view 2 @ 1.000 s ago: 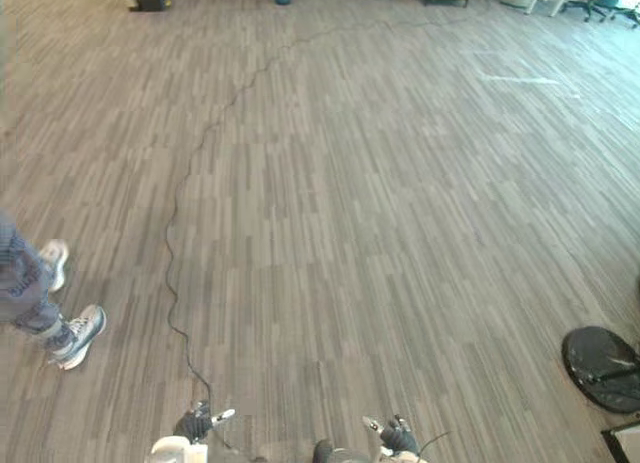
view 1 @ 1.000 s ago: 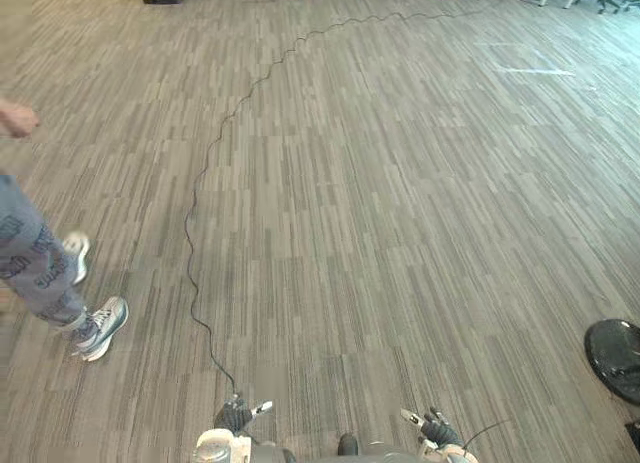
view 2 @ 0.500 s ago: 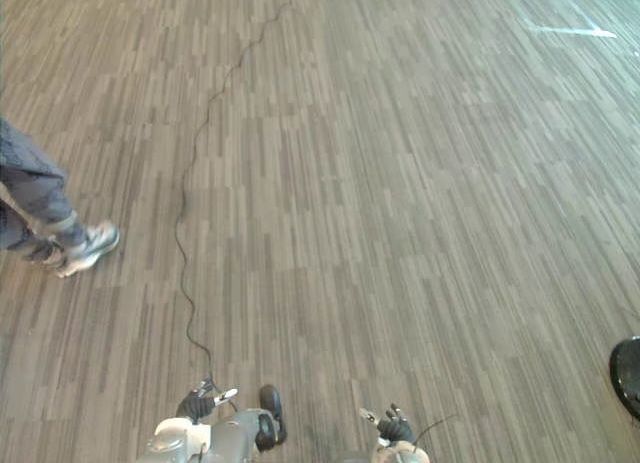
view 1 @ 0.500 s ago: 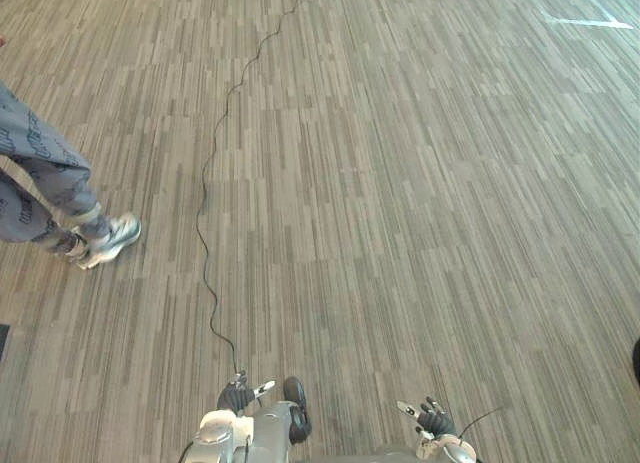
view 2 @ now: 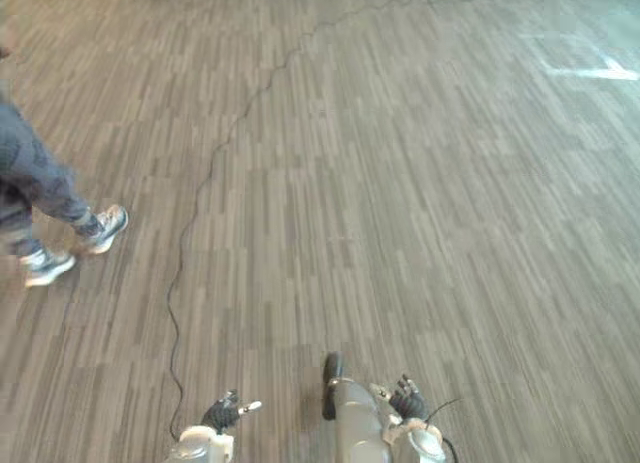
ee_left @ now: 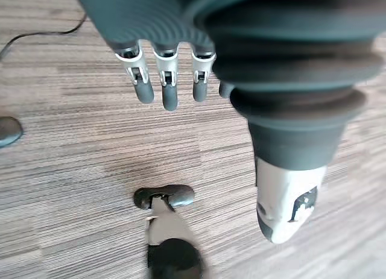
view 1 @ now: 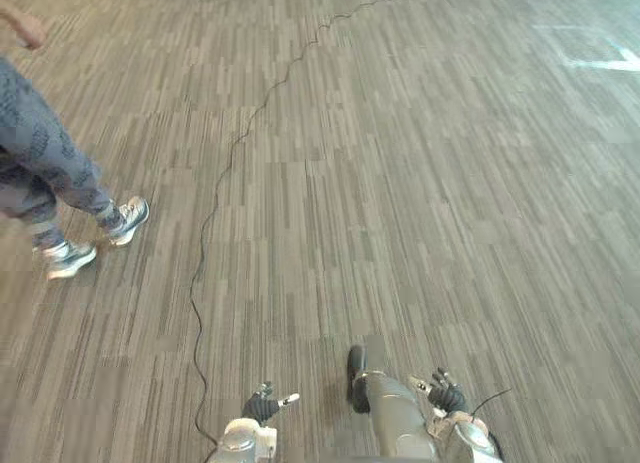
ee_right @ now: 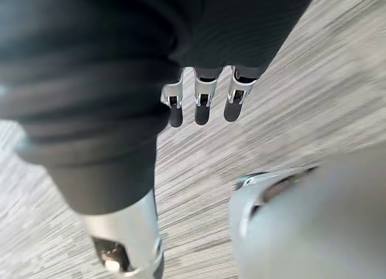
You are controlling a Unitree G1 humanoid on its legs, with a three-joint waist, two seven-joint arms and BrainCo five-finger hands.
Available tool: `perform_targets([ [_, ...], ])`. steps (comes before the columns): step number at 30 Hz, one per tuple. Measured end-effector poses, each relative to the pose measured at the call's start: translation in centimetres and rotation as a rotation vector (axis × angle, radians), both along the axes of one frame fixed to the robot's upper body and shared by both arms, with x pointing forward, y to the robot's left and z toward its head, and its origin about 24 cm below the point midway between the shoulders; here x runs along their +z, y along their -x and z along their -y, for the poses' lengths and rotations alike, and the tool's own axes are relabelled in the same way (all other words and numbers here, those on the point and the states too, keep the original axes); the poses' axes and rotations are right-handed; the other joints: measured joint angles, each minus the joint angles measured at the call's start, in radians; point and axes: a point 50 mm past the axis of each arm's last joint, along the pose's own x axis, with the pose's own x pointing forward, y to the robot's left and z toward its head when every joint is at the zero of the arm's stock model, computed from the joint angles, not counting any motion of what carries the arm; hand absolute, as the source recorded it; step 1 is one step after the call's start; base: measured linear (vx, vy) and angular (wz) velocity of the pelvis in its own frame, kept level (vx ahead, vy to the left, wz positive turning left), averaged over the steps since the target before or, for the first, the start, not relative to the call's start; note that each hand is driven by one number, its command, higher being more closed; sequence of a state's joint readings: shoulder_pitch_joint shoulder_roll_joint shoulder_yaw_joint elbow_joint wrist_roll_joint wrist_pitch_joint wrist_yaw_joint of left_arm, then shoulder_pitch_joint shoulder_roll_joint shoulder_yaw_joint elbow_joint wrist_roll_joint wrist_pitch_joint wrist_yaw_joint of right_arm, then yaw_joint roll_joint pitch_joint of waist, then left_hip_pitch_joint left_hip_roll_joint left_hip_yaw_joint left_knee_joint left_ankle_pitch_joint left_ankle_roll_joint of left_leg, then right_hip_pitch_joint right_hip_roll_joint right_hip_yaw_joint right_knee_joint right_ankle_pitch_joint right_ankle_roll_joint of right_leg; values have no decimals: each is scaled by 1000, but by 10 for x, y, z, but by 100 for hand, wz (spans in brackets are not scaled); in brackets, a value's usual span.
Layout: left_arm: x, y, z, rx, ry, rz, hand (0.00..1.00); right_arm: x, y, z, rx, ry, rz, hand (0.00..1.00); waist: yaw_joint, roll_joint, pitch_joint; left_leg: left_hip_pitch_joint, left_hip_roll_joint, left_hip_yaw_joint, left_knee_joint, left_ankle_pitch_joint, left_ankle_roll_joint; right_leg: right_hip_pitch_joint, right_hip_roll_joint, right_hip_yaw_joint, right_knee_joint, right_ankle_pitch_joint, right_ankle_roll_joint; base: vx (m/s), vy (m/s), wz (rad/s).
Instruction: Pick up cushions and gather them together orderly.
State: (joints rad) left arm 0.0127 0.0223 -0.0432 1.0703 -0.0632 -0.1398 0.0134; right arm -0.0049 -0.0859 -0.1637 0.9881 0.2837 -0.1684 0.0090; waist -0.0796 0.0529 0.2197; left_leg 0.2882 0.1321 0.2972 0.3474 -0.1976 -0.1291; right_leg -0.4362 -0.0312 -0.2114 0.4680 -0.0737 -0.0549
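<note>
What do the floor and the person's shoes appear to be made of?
The floor looks like matte low-pile carpet tile, possibly plank-look vinyl: fine grey-brown streaks in staggered blocks, little glare. The shoes look like light fabric sneakers with pale rubbery soles, though they are too small to be sure.

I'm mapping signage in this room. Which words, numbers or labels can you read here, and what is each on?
None: no text here is readable.
Person's trousers: a repeating dark print, too blurred to read.
White tape marks on the floor: plain lines, no letters.
Left hand and right hand: no label shows.
</note>
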Motion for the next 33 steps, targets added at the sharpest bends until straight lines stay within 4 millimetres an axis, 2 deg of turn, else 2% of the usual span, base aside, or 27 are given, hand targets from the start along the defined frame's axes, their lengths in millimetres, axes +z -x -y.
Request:
perform_targets([
  [1,2,-2,-5,53,6,16,0,1,-1,-3,20,2,4,0,8,16,7,-133,82,-42,346,62,-28,70,39,9,-18,-33,-20,624,-230,-41],
  [2,4,-6,-8,80,7,37,0,0,0,-6,33,2,-1,0,16,13,12,-208,130,-58,562,54,-34,142,66,16,-33,-63,-33,870,-313,-51],
  [4,8,-12,-10,98,6,67,0,-2,5,-11,50,-2,-15,0,25,-7,24,-275,165,-50,703,28,-25,265,82,33,-70,-99,-49,538,-164,-34],
  [5,10,-15,-11,100,5,88,0,-4,9,-15,52,-13,-25,0,37,-30,24,-325,176,-19,719,6,3,344,82,57,-112,-123,-51,504,-120,-39],
  [7,14,-20,-10,102,11,116,0,-6,12,-19,46,-26,-31,0,52,-44,13,-417,182,38,652,-27,28,428,81,94,-172,-137,-47,552,-82,-50],
  [9,16,-24,-7,96,15,138,0,-5,10,-20,41,-30,-26,0,66,-47,14,-505,144,76,451,-53,54,519,75,134,-245,-144,-34,530,41,-45],
  [10,17,-25,-5,79,14,141,0,-6,12,-20,39,-31,-37,0,68,-53,13,-518,67,56,197,-30,35,568,46,149,-282,-153,-18,422,74,-26],
  [11,17,-25,-4,72,15,141,0,-7,13,-20,39,-31,-40,0,69,-53,12,-518,41,43,94,-5,21,583,38,156,-295,-156,-12,512,120,-42],
  [12,17,-25,1,48,19,142,0,-8,14,-17,40,-24,-49,0,74,-37,3,-538,6,9,-108,68,-13,612,36,183,-333,-164,2,392,152,-53],
  [13,17,-26,4,35,24,145,0,-8,16,-14,41,-16,-59,0,84,-15,-5,-582,2,-23,-156,113,-14,624,44,206,-358,-174,19,613,269,-86],
  [14,17,-27,5,21,21,146,0,-10,18,-14,44,-17,-76,0,93,-11,-9,-595,-7,-57,-145,210,25,660,35,242,-370,-195,51,684,343,-90],
  [15,16,-25,2,17,11,136,0,-11,18,-19,45,-30,-78,0,89,-30,-27,-577,-31,-60,-149,266,77,672,5,276,-360,-202,64,740,363,-74],
  [16,14,-23,-2,13,0,124,0,-12,19,-24,46,-45,-80,0,80,-58,-43,-567,-55,-44,-148,246,106,652,-25,291,-321,-202,65,640,302,-43],
  [17,14,-22,-2,5,-4,120,0,-13,21,-26,48,-50,-84,0,78,-71,-51,-561,-64,-29,-147,236,119,627,-36,305,-276,-202,65,611,279,-36],
  [18,13,-22,-7,-12,-26,116,0,-15,26,-28,64,-47,-106,0,81,-98,-53,-524,-81,5,-144,193,127,557,-52,340,-96,-202,89,586,251,-42],
  [19,13,-21,-10,-28,-40,107,0,-18,30,-29,78,-43,-131,0,78,-122,-51,-467,-103,27,-142,145,131,488,-63,362,116,-168,201,573,235,-40],
  [20,12,-20,-10,-35,-44,104,0,-18,31,-29,79,-43,-136,0,75,-126,-50,-449,-107,29,-141,130,133,465,-65,369,182,-142,248,550,194,-26],
  [21,9,-17,-12,-70,-61,74,0,-18,33,-28,82,-42,-133,0,61,-123,-47,-376,-110,35,-132,75,136,381,-66,384,424,-79,327,535,159,-30],
  [23,6,-12,-12,-96,-72,41,0,-15,28,-24,102,-23,-115,0,61,-106,-36,-253,-106,63,-181,48,136,295,-89,324,562,-136,222,461,129,-41],
  [24,5,-11,-11,-101,-73,33,0,-14,26,-22,116,-14,-106,0,61,-98,-31,-200,-102,79,-216,48,136,271,-100,284,565,-163,179,480,115,-56],
  [25,5,-10,-11,-106,-74,30,0,-11,22,-18,124,2,-85,0,58,-82,-24,-103,-81,112,-278,48,135,209,-109,183,507,-218,119,472,92,-51],
  [27,4,-9,-13,-106,-78,25,0,-10,18,-17,123,5,-72,0,50,-76,-23,-57,-56,141,-298,44,129,142,-108,95,412,-243,100,509,-2,-35],
  [28,4,-8,-13,-116,-82,20,0,-7,12,-17,126,10,-53,0,35,-73,-21,-31,-36,165,-305,43,127,86,-107,26,295,-237,90,568,-130,-21],
  [30,4,-8,-11,-132,-82,14,0,-4,5,-15,131,16,-33,0,19,-63,-15,9,-15,191,-317,42,126,33,-93,-26,90,-161,69,508,-171,-17],
  [31,3,-7,-10,-138,-81,10,0,-5,6,-14,131,17,-35,0,18,-68,-18,35,-19,199,-319,38,112,28,-81,-27,-86,-52,60,564,-208,-16],
  [32,2,-4,-9,-138,-80,2,0,-6,10,-14,126,15,-44,0,13,-80,-20,77,-33,196,-318,23,48,33,-80,-16,-188,89,20,716,-257,-43],
  [33,0,-2,0,-126,-52,-12,0,0,-1,-4,128,45,-16,0,8,-30,-13,129,9,200,-316,11,7,14,-40,-14,-87,127,-21,584,-201,-43],
])
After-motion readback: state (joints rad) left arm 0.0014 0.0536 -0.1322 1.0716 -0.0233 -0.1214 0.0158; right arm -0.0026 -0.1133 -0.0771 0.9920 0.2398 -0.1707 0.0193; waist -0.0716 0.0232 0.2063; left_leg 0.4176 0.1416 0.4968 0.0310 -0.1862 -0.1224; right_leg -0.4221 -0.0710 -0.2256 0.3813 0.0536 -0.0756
